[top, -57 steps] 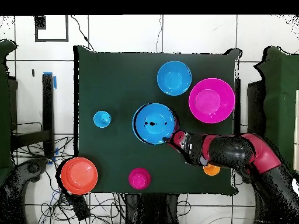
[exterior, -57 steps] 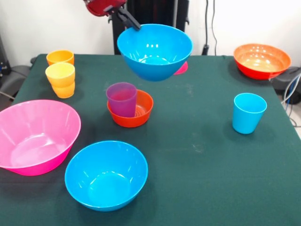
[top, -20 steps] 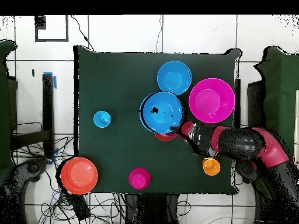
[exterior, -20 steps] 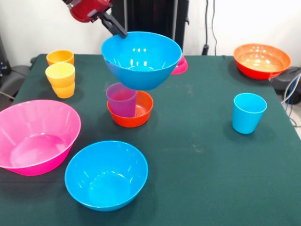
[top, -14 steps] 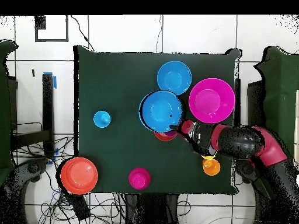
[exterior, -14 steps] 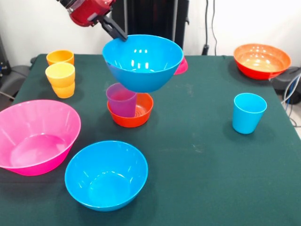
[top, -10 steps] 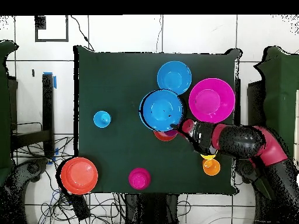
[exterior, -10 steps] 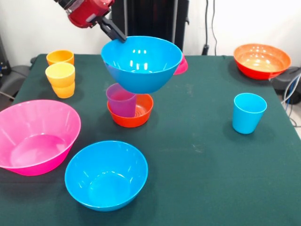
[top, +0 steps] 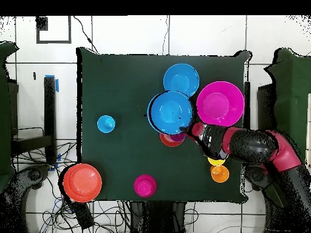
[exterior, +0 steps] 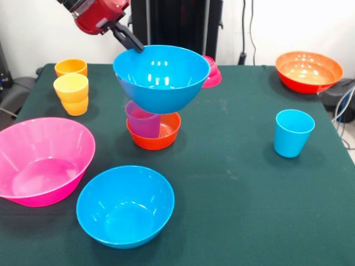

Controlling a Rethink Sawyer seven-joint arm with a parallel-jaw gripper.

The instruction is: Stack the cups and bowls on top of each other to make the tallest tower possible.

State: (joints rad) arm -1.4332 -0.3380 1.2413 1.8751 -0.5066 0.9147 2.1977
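Observation:
My gripper [exterior: 132, 43] [top: 184, 129] is shut on the rim of a blue bowl [exterior: 161, 77] [top: 172, 112] and holds it in the air above the purple cup [exterior: 143, 123] [top: 177, 138]. That cup stands in the small orange-red bowl [exterior: 161, 136] [top: 166, 140]. A second blue bowl [exterior: 125, 205] [top: 181, 80] and the large pink bowl [exterior: 41, 160] [top: 220, 104] stand at the front left in the front view. The yellow-orange cup [exterior: 72, 94] [top: 215, 161], orange cup [exterior: 71, 67] [top: 220, 174], light blue cup [exterior: 293, 133] [top: 106, 124], wide orange bowl [exterior: 308, 71] [top: 82, 182] and magenta bowl [exterior: 213, 75] [top: 145, 185] stand apart.
The dark green table [exterior: 244, 194] stops short of the white wall behind. Cables [exterior: 248, 33] hang at the back right, and a dark object [exterior: 337, 94] sits by the table's right edge.
The held blue bowl has moved left in the front view, away from the magenta bowl, and now hangs over the purple cup. The arm swung with it.

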